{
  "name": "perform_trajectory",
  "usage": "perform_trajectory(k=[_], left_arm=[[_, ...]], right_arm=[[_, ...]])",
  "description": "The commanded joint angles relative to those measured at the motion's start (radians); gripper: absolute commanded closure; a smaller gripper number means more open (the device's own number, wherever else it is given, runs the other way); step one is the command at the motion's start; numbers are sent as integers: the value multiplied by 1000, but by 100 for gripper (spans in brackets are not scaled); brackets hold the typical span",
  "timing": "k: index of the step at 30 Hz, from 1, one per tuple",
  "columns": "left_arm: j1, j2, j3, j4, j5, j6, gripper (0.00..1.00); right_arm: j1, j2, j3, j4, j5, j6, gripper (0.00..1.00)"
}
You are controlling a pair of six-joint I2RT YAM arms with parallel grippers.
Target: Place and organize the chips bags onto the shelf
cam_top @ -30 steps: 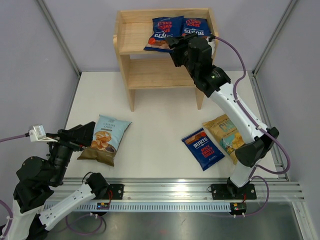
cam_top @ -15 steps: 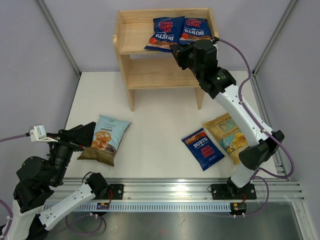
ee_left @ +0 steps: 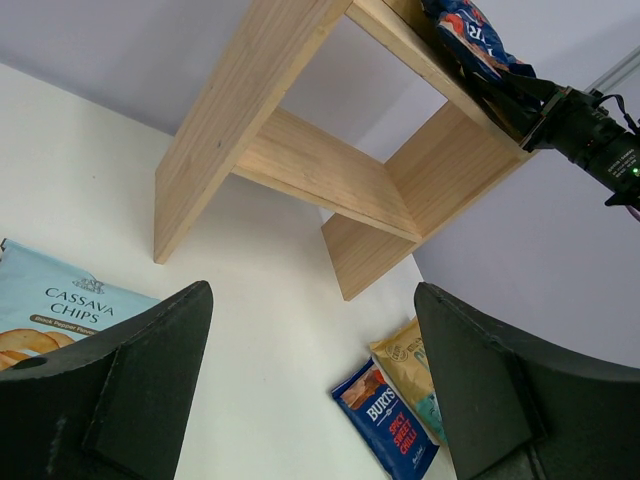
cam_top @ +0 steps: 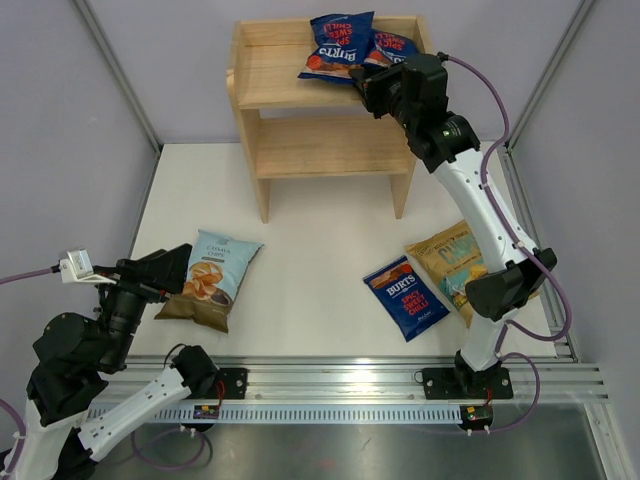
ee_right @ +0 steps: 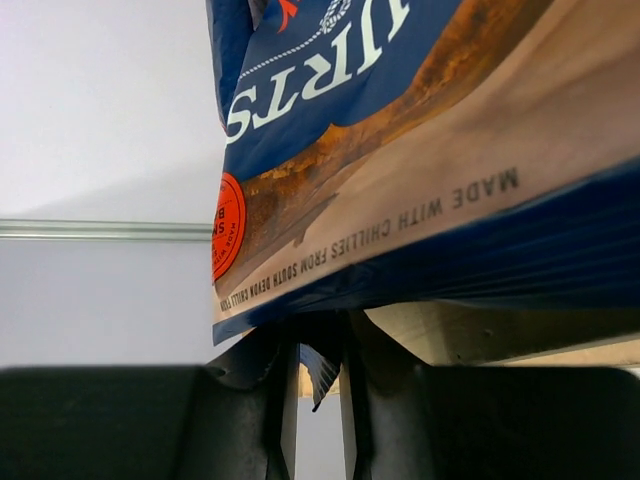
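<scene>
right claw pinched shut on lower edge of Burts bag, print reads MADE WITH CHILLIES FROM SOUTH DEVON, bag tilted on shelf top tier | left claw wide open, empty, beside CASSAVA CHIPS bag on bench

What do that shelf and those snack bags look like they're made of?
Shelf: pale, unpainted wood by the look of it, with visible grain lines, plain cut edges and a matte finish. Blue bag and pale bag: probably thin printed plastic or foil film, since the surfaces are crinkled and slightly glossy. The pictures don't show which kind of film.
</scene>
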Motion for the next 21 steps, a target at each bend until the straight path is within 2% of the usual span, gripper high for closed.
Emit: perform_trajectory(k=[1, 9, 21], left_arm=[[0, 10, 17, 16, 4, 11, 15], [0, 13, -6, 36, 7, 3, 15], [0, 16, -12, 42, 9, -4, 16]], right_arm=[[-9, 9, 40, 13, -89, -15, 85], [-6, -45, -59, 59, -120, -2, 87], [12, -92, -160, 97, -115, 11, 78]])
